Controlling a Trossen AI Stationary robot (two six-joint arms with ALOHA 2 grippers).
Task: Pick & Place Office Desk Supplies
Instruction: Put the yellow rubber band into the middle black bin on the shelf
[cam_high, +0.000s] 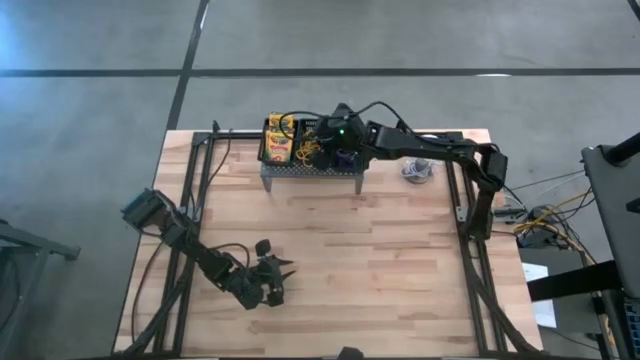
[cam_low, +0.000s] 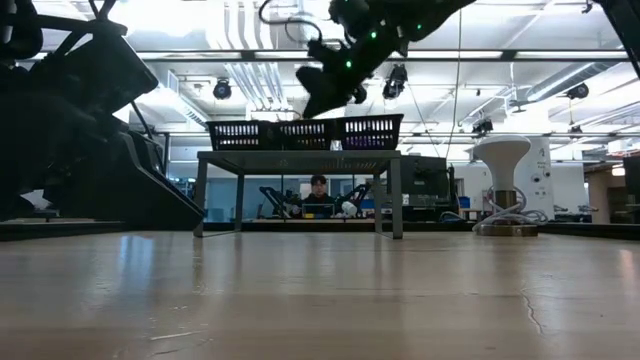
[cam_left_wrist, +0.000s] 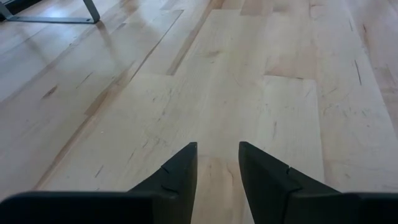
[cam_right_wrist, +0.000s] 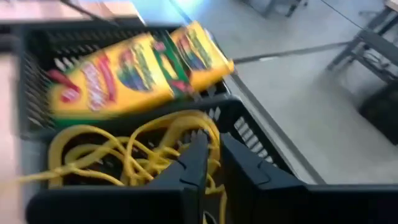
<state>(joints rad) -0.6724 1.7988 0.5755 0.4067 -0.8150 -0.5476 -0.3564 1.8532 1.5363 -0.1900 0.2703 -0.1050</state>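
Observation:
Three black mesh baskets (cam_high: 310, 148) stand in a row on the grey perforated stand (cam_high: 312, 172) at the table's far side; they also show in the low view (cam_low: 305, 132). The left basket holds yellow-and-green crayon boxes (cam_right_wrist: 137, 68). The middle one holds yellow band loops (cam_right_wrist: 118, 155). The right one holds something purple (cam_high: 346, 156). My right gripper (cam_right_wrist: 214, 158) hovers above the middle basket with its fingers almost together, clear of the basket rims in the low view (cam_low: 312, 98). My left gripper (cam_left_wrist: 217, 162) rests low over bare wood near the table's front left (cam_high: 272, 280), slightly open and empty. My right gripper points slanting down over the yellow loops. Yellow shows in the narrow gap between its fingers (cam_right_wrist: 199, 155). I cannot tell whether a loop is pinched there or only lies in the basket below.
A white round dome object (cam_low: 503, 150) stands on the table to the right of the stand (cam_high: 418, 168). Black frame rails (cam_high: 468, 230) run along the table's left and right sides. A person sits in the room beyond the table (cam_low: 318, 195). Bare wood lies between the stand and the near edge.

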